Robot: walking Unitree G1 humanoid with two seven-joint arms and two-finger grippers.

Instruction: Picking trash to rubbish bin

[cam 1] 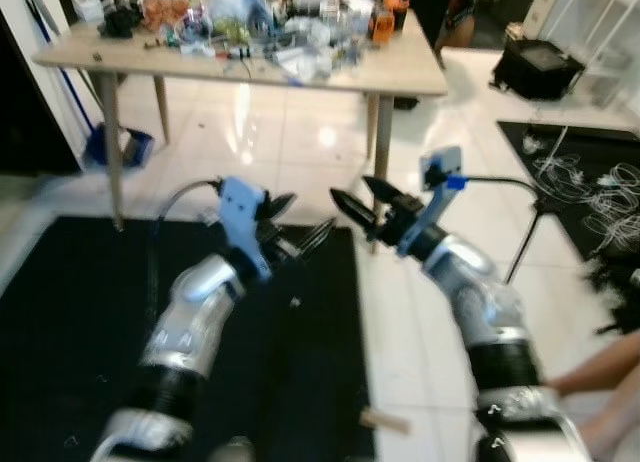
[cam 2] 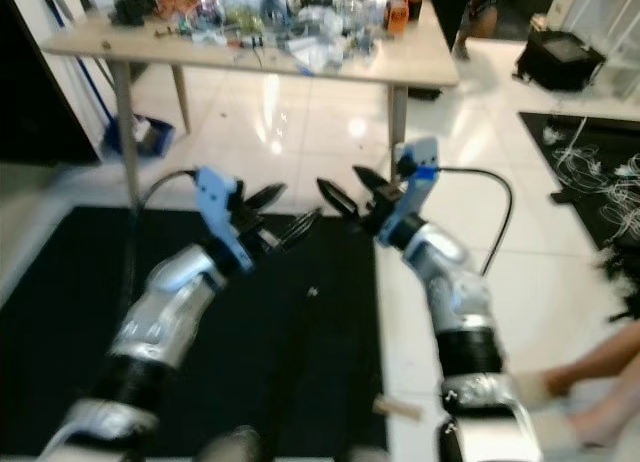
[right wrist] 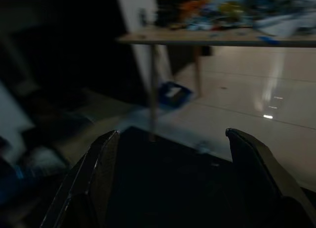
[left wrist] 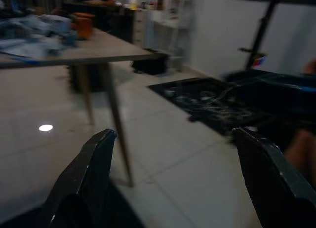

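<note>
Ahead, both arms are raised, the left over the black mat (cam 1: 60, 322), the right over the tiles beside it, the left gripper (cam 1: 295, 222) and right gripper (cam 1: 362, 204) spread wide and empty. What may be a scrap of trash (cam 1: 384, 419) lies at 5 o'clock on the tiles beside the mat; the cluttered table (cam 1: 410, 77) stands at 12 o'clock.

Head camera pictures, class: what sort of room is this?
Probably a home living or work room: a wooden table piled with clutter, glossy white tiled floor, and a black rug.
</note>
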